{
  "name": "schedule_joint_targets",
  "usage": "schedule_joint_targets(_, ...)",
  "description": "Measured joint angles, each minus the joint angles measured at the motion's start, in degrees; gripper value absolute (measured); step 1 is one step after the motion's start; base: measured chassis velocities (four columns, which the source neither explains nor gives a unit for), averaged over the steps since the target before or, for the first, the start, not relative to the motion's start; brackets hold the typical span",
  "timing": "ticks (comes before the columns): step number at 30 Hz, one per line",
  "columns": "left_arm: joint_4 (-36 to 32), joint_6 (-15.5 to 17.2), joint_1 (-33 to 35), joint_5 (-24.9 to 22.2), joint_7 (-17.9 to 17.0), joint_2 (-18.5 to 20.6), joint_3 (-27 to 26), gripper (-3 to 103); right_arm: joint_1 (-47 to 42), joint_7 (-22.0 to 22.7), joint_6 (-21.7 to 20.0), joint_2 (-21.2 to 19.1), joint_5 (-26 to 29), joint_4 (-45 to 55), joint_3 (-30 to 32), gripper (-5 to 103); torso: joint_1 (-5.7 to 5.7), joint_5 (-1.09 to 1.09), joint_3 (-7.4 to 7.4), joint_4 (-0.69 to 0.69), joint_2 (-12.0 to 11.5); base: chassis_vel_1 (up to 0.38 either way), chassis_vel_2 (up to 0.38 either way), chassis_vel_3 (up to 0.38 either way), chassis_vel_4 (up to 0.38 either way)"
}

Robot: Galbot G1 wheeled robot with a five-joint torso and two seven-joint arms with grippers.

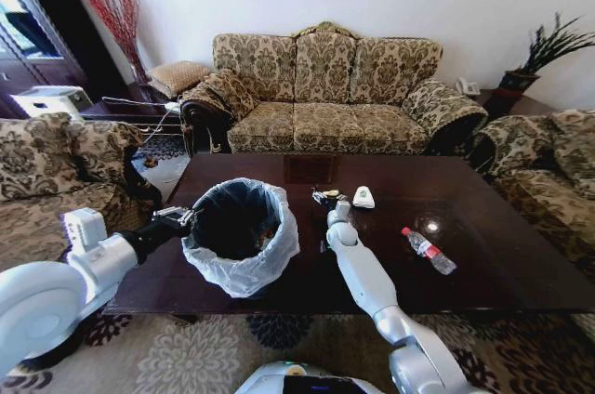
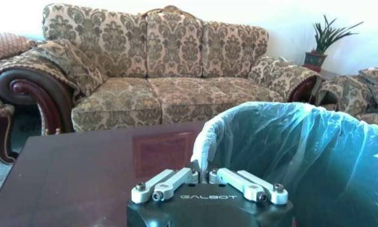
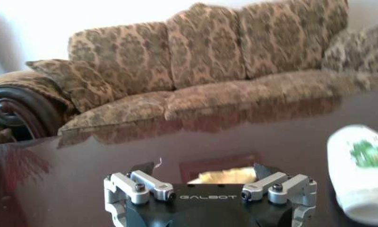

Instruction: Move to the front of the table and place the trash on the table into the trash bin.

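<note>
The trash bin (image 1: pixel 240 236), lined with a white bag, stands on the left part of the dark brown table (image 1: pixel 483 227). My left gripper (image 1: pixel 178 218) is shut on the bag-covered rim (image 2: pixel 205 142) of the bin at its left side; the left wrist view shows this gripper (image 2: pixel 203 171) pinching the plastic. My right gripper (image 1: pixel 326 198) is low over the table's middle, open (image 3: pixel 203 171), with a small yellowish crumpled piece (image 3: pixel 224 177) between its fingers. A white paper cup with green print (image 1: pixel 363 197) (image 3: pixel 363 172) lies just right of it. A clear red-capped bottle (image 1: pixel 429 250) lies farther right.
A patterned three-seat sofa (image 1: pixel 325 87) stands behind the table, with armchairs at the left (image 1: pixel 56 171) and right (image 1: pixel 548 162). A patterned rug (image 1: pixel 186 357) runs under the table's near edge. A potted plant (image 1: pixel 535 64) stands at the back right.
</note>
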Motion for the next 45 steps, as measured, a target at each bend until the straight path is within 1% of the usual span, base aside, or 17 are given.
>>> schedule_joint_targets(3,-0.2,0.2,0.0,0.0,0.0,-0.2,0.0,1,0.5,-1.1,-0.8,-0.3,2.1,-1.2,-0.1,102,0.00,0.00,0.00,0.01,0.0,0.000,0.000,0.000,0.000)
schedule_joint_targets(5,-0.2,0.3,0.0,0.0,0.0,-0.3,-0.1,1,0.7,-2.0,-0.8,-0.5,2.8,-1.9,-0.2,97,0.00,0.01,0.00,0.01,0.0,0.000,0.000,0.000,0.000)
schedule_joint_targets(7,-0.2,0.3,-0.1,0.1,0.0,-0.4,-0.1,1,1.0,-2.5,-1.2,-0.8,4.1,-2.4,-0.5,86,0.00,0.01,0.00,0.00,0.0,0.000,0.000,0.000,0.000)
schedule_joint_targets(8,-0.2,0.3,-0.1,0.1,0.0,-0.4,-0.1,1,1.0,-2.5,-1.2,-0.8,4.1,-2.4,-0.5,86,0.00,0.01,0.00,0.00,0.0,0.000,0.000,0.000,0.000)
schedule_joint_targets(11,-0.2,0.3,-0.3,0.6,0.2,-0.7,0.7,1,1.6,-2.8,-1.5,-1.0,4.8,-3.1,-0.7,70,0.00,0.01,0.00,0.02,0.0,0.000,0.000,0.000,0.000)
schedule_joint_targets(13,-0.2,0.3,-0.4,0.7,0.3,-0.8,0.9,1,1.8,-2.8,-1.6,-1.1,4.8,-3.3,-0.7,70,0.00,0.00,0.00,0.02,0.0,0.000,0.000,0.000,0.000)
schedule_joint_targets(17,-0.1,0.2,-0.2,0.8,0.4,-0.7,0.9,1,2.1,-3.4,-1.6,-1.7,5.0,-3.8,-1.0,49,0.00,0.00,0.00,0.02,0.0,0.000,0.000,0.000,0.000)
schedule_joint_targets(20,-0.1,0.2,-0.1,0.8,0.5,-0.6,0.9,1,2.1,-3.5,-1.6,-1.8,5.2,-3.9,-1.0,43,0.00,0.01,0.00,0.02,0.0,0.000,0.000,0.000,0.000)
schedule_joint_targets(22,-0.1,0.2,-0.2,0.8,0.5,-0.4,0.9,1,2.2,-3.5,-1.6,-2.0,5.6,-3.8,-1.0,32,0.00,0.01,0.00,0.02,0.0,0.000,0.000,0.000,0.000)
schedule_joint_targets(26,-0.1,0.1,-0.2,0.8,0.5,-0.3,0.9,1,2.2,-3.6,-1.8,-2.3,6.1,-3.6,-1.0,21,0.00,0.01,0.00,0.02,0.0,0.000,0.000,0.000,0.000)
schedule_joint_targets(28,0.0,0.1,-0.1,0.8,0.5,-0.2,0.8,1,1.9,-3.6,-2.1,-2.9,6.9,-2.9,-1.0,9,0.00,0.01,0.00,0.02,0.0,0.000,0.000,0.000,0.000)
schedule_joint_targets(31,0.0,0.1,0.0,0.8,0.5,-0.4,0.7,1,1.4,-3.6,-2.4,-3.6,8.1,-1.6,-1.0,4,0.00,0.01,0.00,0.02,0.0,0.000,0.000,0.000,0.000)
schedule_joint_targets(35,0.0,0.1,0.4,0.8,0.4,-0.5,0.5,1,-2.2,-4.6,-2.4,-6.5,11.6,8.5,-1.0,1,0.01,0.01,0.00,0.04,0.0,0.000,0.000,0.000,0.000)
schedule_joint_targets(38,0.0,0.2,0.8,0.2,-0.2,0.4,0.2,1,-9.7,-8.7,-2.2,-11.5,14.9,26.9,-0.8,0,0.00,0.01,0.00,0.02,0.0,0.000,0.000,0.000,0.000)
schedule_joint_targets(39,0.0,0.2,0.8,0.2,-0.2,0.4,0.2,1,-9.7,-8.7,-2.2,-11.5,14.9,26.9,-0.8,0,0.00,0.01,0.00,0.02,0.0,0.000,0.000,0.000,0.000)
schedule_joint_targets(43,0.9,0.5,0.3,-0.5,-1.0,1.5,0.7,1,-18.9,-19.6,0.7,-18.6,19.6,51.3,0.0,0,0.00,0.01,-0.01,0.00,0.0,0.000,0.000,0.000,0.000)
schedule_joint_targets(45,1.5,0.5,0.2,-0.5,-1.1,1.5,1.0,1,-20.5,-21.6,0.9,-20.1,21.2,55.8,0.2,0,0.00,0.00,-0.02,0.00,0.0,0.000,0.000,0.000,0.000)
